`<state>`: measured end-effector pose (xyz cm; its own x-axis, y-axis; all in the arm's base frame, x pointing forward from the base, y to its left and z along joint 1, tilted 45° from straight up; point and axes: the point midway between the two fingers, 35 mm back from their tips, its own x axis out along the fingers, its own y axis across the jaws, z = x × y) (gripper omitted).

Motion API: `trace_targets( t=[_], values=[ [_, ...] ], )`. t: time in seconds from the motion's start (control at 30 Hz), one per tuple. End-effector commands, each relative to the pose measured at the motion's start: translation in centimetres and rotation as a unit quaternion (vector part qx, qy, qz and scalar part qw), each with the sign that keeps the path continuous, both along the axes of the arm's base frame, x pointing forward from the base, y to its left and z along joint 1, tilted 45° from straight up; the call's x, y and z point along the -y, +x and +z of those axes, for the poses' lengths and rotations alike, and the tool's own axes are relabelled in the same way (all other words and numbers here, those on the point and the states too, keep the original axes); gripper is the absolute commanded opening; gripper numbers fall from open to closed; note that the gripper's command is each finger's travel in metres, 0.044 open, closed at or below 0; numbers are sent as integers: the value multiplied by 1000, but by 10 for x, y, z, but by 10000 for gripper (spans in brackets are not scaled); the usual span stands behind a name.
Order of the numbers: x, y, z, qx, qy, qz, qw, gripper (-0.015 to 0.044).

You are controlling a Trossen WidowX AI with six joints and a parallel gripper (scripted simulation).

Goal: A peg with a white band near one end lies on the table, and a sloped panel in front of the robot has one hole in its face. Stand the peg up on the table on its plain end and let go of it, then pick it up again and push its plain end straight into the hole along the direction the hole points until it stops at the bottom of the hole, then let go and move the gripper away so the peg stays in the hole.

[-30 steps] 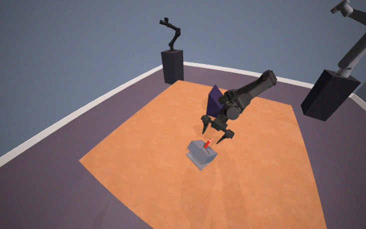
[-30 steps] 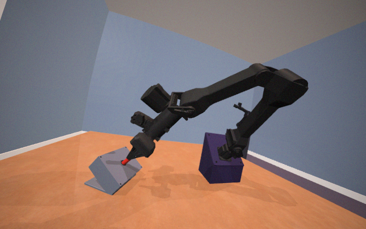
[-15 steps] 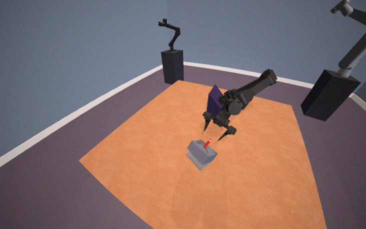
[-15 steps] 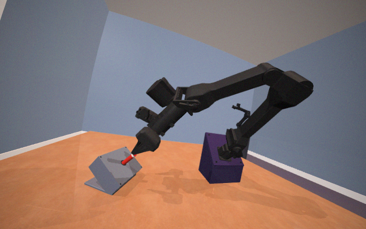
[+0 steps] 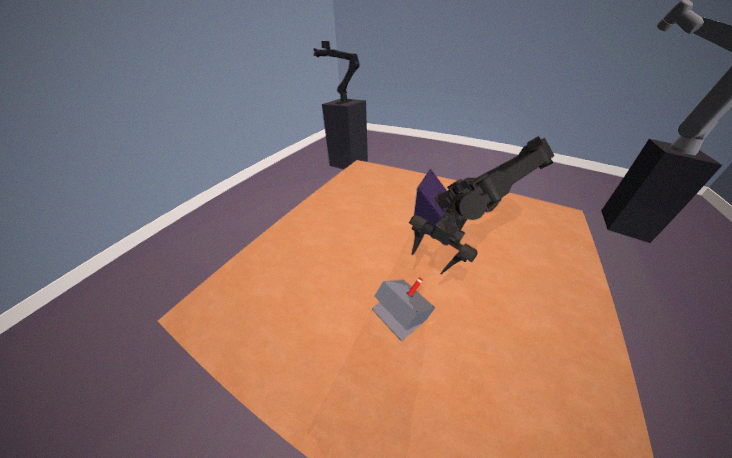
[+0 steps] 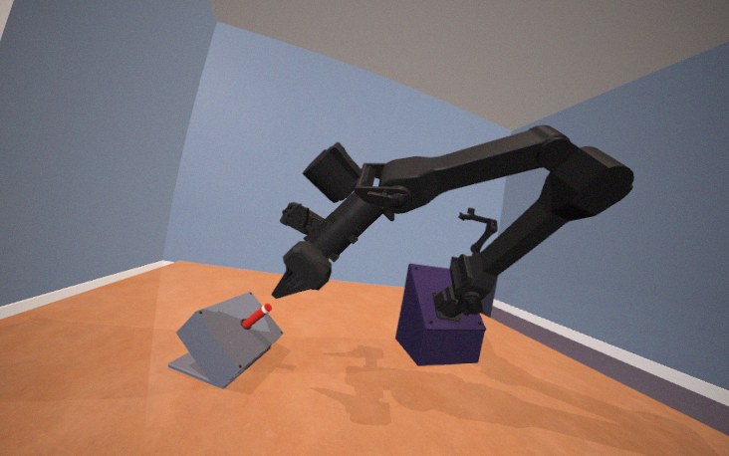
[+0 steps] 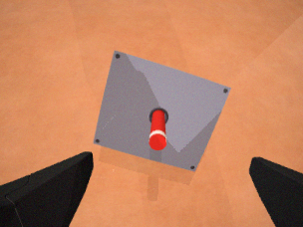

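Observation:
The red peg stands in the hole of the grey sloped panel, leaning along the hole's direction. Its white-banded end points outward, toward my gripper. Its lower part is hidden inside the hole, so its depth cannot be seen. My gripper is wide open and empty. It hangs above and back from the peg's outer end, with a gap between them. In the wrist view the fingers stand far apart, one on each side of the panel's lower part.
My arm is mounted on a purple sloped block behind the gripper. A small dark arm on a pedestal stands at the back. A larger grey arm stands on another dark pedestal to the right in the top view.

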<state>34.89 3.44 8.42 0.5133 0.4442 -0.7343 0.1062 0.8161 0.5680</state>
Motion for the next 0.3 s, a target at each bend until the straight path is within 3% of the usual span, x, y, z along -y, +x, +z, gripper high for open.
trace_targets(
  t=[0.0, 0.27],
  values=[
    [3, -3, 6, 3, 0, 1, 1000, 440],
    [9, -10, 14, 3, 0, 1, 1000, 440]
  ],
)
